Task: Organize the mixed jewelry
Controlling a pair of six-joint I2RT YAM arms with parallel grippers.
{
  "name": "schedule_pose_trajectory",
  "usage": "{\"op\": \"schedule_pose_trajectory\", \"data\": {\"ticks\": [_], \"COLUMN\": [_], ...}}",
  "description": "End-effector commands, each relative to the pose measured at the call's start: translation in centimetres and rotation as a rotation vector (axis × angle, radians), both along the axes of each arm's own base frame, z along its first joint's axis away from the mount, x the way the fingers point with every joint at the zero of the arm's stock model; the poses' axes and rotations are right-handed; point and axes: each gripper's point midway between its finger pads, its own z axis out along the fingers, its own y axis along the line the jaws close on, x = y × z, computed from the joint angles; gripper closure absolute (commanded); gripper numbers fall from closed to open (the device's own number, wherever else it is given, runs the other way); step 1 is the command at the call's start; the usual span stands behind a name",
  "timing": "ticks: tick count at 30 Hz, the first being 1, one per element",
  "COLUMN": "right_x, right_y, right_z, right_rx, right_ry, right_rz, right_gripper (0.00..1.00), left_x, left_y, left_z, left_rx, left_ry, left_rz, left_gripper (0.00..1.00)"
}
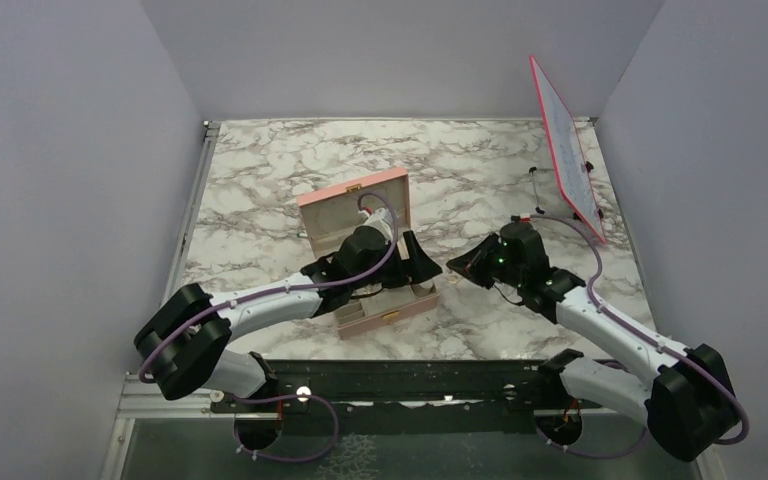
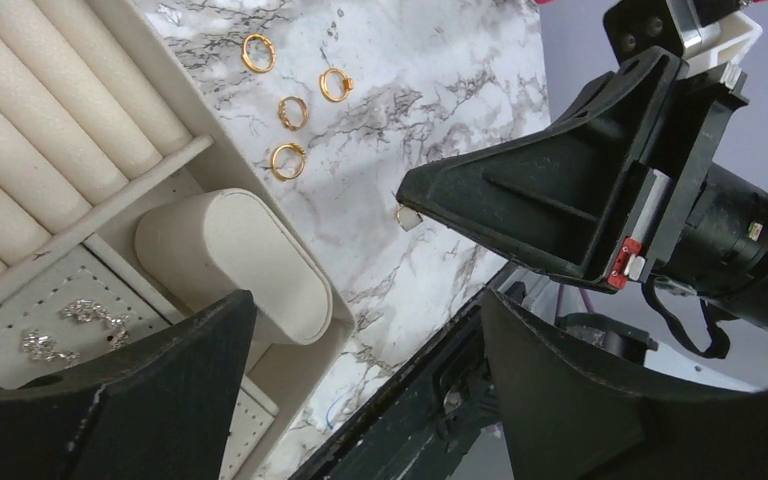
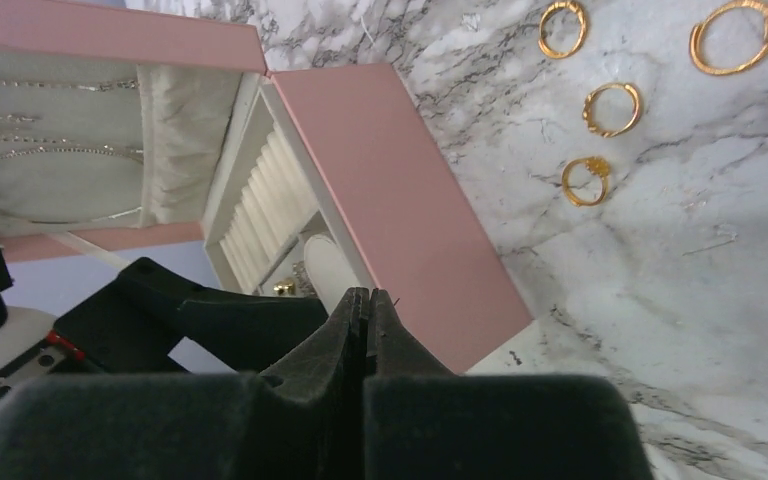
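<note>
The left arm reaches forward, the left end effector (image 2: pixel 362 325) spread wide over the pink box (image 3: pixel 400 180). The right arm angles inward, the right end effector (image 3: pixel 365 298) pinched together. Four gold rings (image 2: pixel 287 161) lie on the tabletop (image 3: pixel 660 280) beside the box, and silver pieces (image 2: pixel 70 328) rest in one of its compartments.

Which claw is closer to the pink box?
Left. The left gripper hangs open over the box's right edge; the right gripper sits off to its right, over the table.

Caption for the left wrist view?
Four gold rings lie on the table beside the open box; shut right gripper with a gold piece at its tip.
</note>
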Motion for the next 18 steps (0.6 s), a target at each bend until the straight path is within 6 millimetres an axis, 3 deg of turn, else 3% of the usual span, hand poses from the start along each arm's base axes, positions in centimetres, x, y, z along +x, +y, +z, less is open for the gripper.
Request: {"op": "schedule_pose_trajectory", "data": {"ticks": [1,6,10,18], "right_x": [-0.7,-1.2,-1.0,-0.8], "right_y": [1.6,1.6,1.3,0.9], "right_z": [1.1,1.1,1.9,1.8], "right_rx": [0.210,0.275,0.266,0.248], "right_ry": [0.074,0.111,0.087,0.074], "right_rz": [-0.047,-0.081,-0.098,-0.107], "right_gripper": [0.97,0.98,0.97,0.98], "left_x": [-0.2,-0.5,0.1,0.7], "left_y": [-2.5,-3.1,-2.3,0.8], "left_z": [2.5,2.6,3.2,1.8], "left_rx": [-0.074,-0.086,-0.083,0.028], "left_ry": [-0.092,-0.102,-0.126,-0.082], "left_rz": [-0.056,-0.070,-0.008,0.125], "left_gripper": [0.21,0.40,0.40,0.39]}}
